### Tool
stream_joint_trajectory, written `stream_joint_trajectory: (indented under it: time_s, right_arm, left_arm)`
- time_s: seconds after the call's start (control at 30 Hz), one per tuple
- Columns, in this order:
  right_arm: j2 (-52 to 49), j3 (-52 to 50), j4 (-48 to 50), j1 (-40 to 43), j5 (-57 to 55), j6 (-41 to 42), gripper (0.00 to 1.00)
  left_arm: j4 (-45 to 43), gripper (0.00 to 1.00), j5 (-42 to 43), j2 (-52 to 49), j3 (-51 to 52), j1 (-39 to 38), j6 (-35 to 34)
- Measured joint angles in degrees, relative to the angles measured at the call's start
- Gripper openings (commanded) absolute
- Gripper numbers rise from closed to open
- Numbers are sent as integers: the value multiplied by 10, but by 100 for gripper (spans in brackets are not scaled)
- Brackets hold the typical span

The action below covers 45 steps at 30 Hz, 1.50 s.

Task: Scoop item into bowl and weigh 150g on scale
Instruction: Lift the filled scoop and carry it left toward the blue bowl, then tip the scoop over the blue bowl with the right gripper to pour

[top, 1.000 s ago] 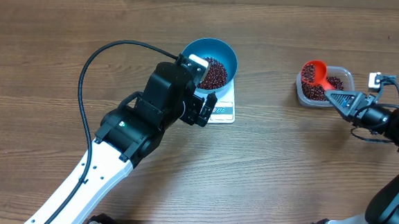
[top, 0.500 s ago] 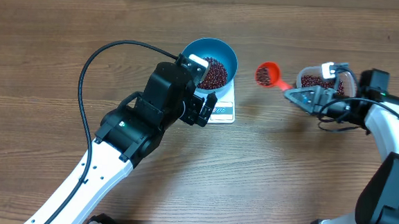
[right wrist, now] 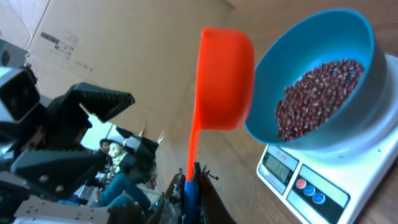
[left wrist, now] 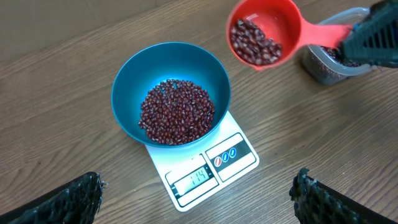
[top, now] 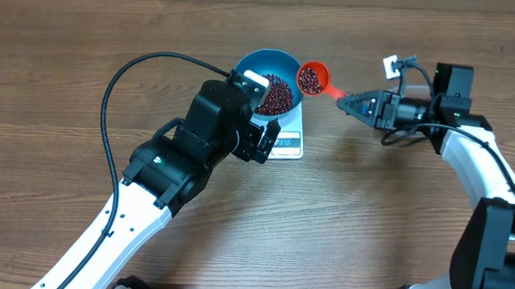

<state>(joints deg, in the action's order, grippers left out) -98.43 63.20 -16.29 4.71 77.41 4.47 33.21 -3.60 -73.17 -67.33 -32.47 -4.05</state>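
Two grippers appear, in opposite states. The right gripper (top: pixel 357 103) is fully closed on the handle of a red scoop (top: pixel 313 77), its jaws pinching the handle end so that the scoop juts straight out ahead of them. The scoop is held roughly level with a load of beans (left wrist: pixel 252 43) in its cup. From overhead, the cup sits just beside the right rim of the bowl (top: pixel 244 67), and the left wrist view shows it clear of that rim. The right arm rises from the lower right edge of the table (top: pixel 64 79). Its forearm is turned leftward, and the gripper lies nearly horizontal, pointing at the bowl. The left gripper (top: pixel 258 113) is spread wide and holds nothing. Its dark fingers (left wrist: pixel 74 199) stand far apart at the bottom corners of its wrist view, touching neither bowl nor scale (left wrist: pixel 233 155). The left arm reaches diagonally from the lower left, the gripper poised above the near-left side of the bowl, with a black cable (top: pixel 107 108) looping behind it. The blue bowl stands on the white scale and holds a heap of beans on its floor. The scale's display faces the left arm and shows digits. A clear tub (left wrist: pixel 320 68) stands on the table behind the scoop's handle.
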Motion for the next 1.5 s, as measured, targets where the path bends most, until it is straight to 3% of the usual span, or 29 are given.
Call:
stream_joint_trajectory:
  time_s: [0.17, 0.4, 0.93, 1.5]
  right_arm:
    - [0, 0, 73, -20, -47, 63, 4]
    - [0, 0, 127, -63, -133, 78, 4]
    - [0, 0, 127, -140, -300, -216, 4]
    - [0, 0, 127, -140, -313, -363, 4]
  left_arm:
    - [0, 99, 0, 0, 0, 0, 0]
    - [0, 100, 0, 0, 0, 0, 0]
    - [0, 99, 0, 0, 0, 0, 0]
    - [0, 100, 0, 0, 0, 0, 0]
